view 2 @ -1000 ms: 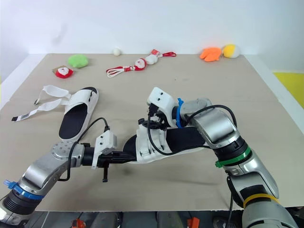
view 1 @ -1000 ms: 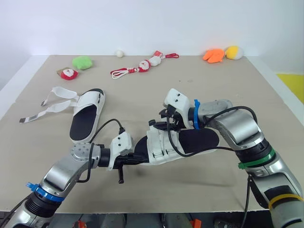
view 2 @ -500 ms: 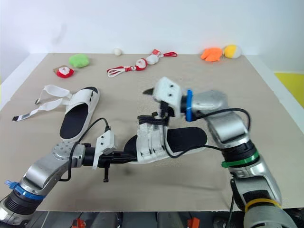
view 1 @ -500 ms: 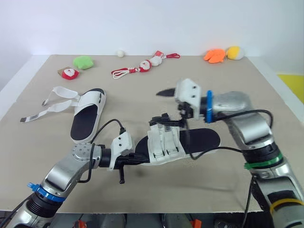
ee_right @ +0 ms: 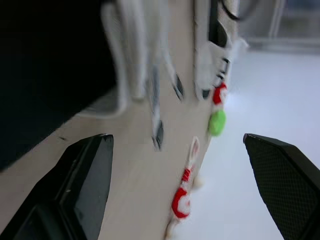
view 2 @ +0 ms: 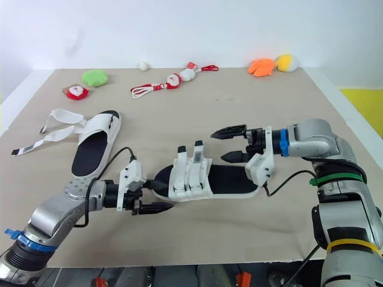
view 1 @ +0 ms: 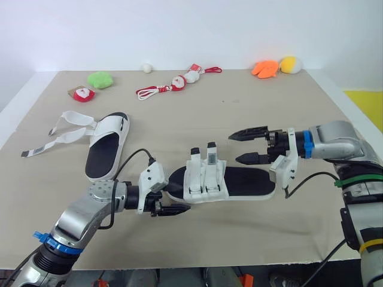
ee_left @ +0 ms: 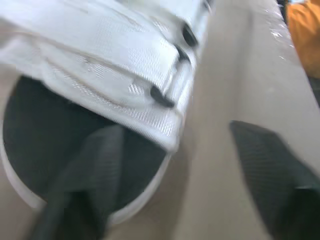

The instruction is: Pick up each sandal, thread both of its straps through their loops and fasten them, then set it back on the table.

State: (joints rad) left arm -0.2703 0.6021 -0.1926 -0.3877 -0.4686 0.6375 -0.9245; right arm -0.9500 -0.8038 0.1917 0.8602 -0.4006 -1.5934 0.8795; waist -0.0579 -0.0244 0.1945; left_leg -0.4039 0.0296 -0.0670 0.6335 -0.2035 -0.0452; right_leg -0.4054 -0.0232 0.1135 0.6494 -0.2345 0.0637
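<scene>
Two end effectors and two sandals in play. The left end effector (view 1: 173,200) sits low at the toe of the near sandal (view 1: 239,179), its fingers (ee_left: 85,175) spread wide, pinching nothing. In the left wrist view one finger lies across the dark toe of the insole and the other is out over bare tabletop (view 1: 197,113). Whether that finger actually presses the sole, I cannot tell. The right end effector (view 1: 234,147) hovers just above the heel half of the same sandal, its two black fingers (ee_right: 75,185) well apart and empty, pointing toward the robot's left. The near sandal lies flat in the middle of the tabletop between the two end effectors. Both of its white straps (view 1: 203,179) are folded across the foot side by side, and their two ends stick up just behind. The second sandal (view 1: 106,149) rests well off to the robot's left, heel toward the robot. Its two loose straps (view 1: 63,128) trail open across the tabletop, clear of both arms. Along the far edge sit the extras: a green plush (view 1: 100,79), a small red-and-white toy (view 1: 84,93), a little white ball (view 1: 146,67), a string of Santa toys on red cord (view 1: 178,82), an orange plush (view 1: 266,69) and a yellow one (view 1: 291,64). All of them are well away from the sandals, and nothing lies between the sandals and the end effectors.
</scene>
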